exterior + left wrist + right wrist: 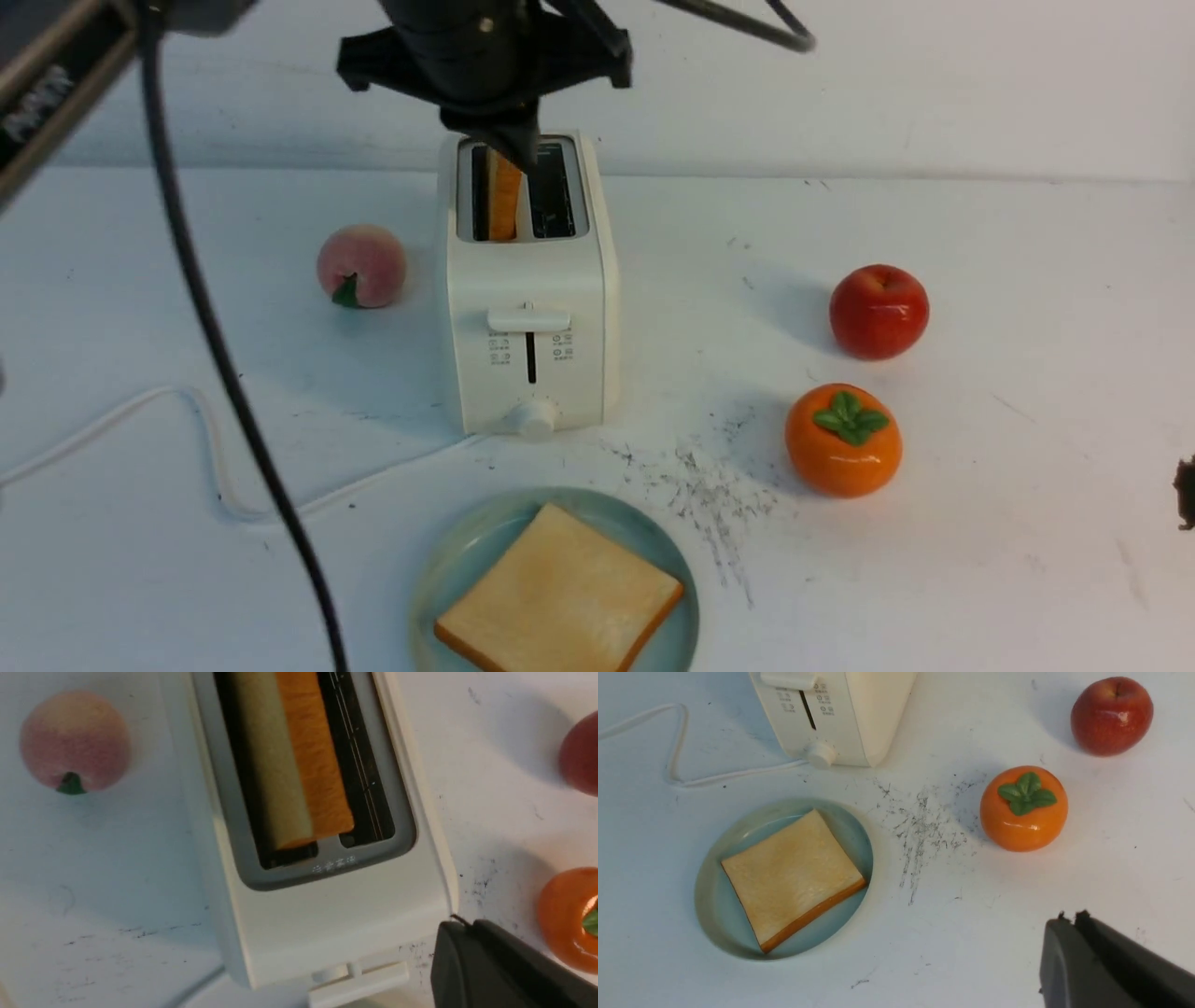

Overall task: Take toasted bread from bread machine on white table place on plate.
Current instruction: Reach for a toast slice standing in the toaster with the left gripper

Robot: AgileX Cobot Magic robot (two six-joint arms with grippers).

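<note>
The cream-white bread machine (532,308) stands mid-table on the white table (980,560). One slice of toasted bread (504,196) stands upright in its left slot, its orange crust (313,765) showing from above. My left gripper (515,154) hangs just over the slots, shut and holding nothing; its dark fingers (460,926) press together. A second slice of toasted bread (560,597) lies flat on the teal plate (448,560) in front of the machine. My right gripper (1069,917) hovers above the table to the right of the plate (714,905), shut and empty.
A peach (361,266) sits left of the machine. A red apple (878,311) and an orange persimmon (843,440) sit to the right. The white cord (140,411) loops across the left of the table. Dark scuff marks (709,495) lie between plate and persimmon.
</note>
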